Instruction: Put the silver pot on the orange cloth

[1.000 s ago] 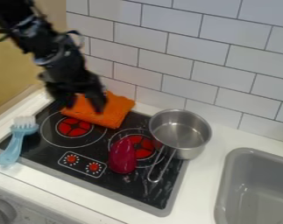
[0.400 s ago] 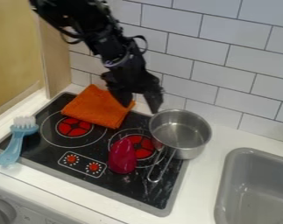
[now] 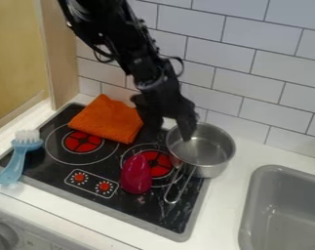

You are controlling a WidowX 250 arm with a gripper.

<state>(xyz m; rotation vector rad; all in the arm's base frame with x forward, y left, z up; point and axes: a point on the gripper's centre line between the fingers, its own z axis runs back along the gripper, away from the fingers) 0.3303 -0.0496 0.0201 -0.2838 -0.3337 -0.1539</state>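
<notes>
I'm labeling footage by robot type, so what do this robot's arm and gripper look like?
The arm is black and jointed, with small pale glints along it and thin dark cable loops bulging from its sides. The gripper is also black, with two broad, chunky fingers. I can't make out any markings.

upright silver pot (image 3: 206, 152) near folded orange cloth (image 3: 108, 120)

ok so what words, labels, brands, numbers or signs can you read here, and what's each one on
No text can be read.
Marks around the red dials on the cooktop: too small to read.
Faint marks by the grey knob: too blurred to read.
Silver pot, orange cloth: no lettering visible.
</notes>
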